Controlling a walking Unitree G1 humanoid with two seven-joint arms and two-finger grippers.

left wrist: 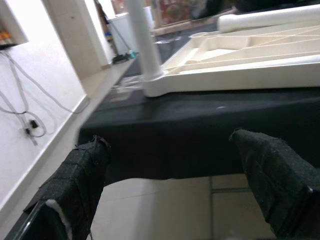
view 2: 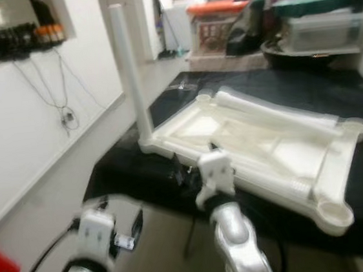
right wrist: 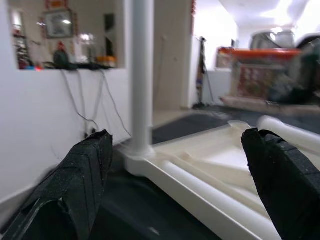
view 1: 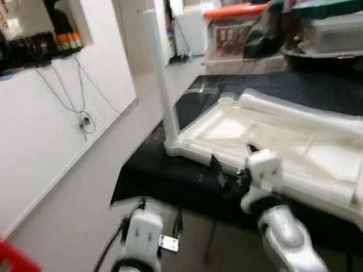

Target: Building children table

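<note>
Right wrist view looks past spread black fingers [right wrist: 75,185] at the white leg [right wrist: 141,75] standing upright in the corner of the upturned table top [right wrist: 210,165], with a wall shelf behind. Head views add a loose leg [view 1: 303,118] lying across that top on the black-covered surface [view 1: 173,176]. The right gripper [view 1: 234,169] hovers open just at its near edge; the left gripper [left wrist: 175,190], also open, hangs lower, before the cloth.

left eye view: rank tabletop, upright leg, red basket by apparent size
1. tabletop, largest by far.
2. upright leg and red basket: look similar in extent, and the basket stands farther back, so no firm order between them.
</note>
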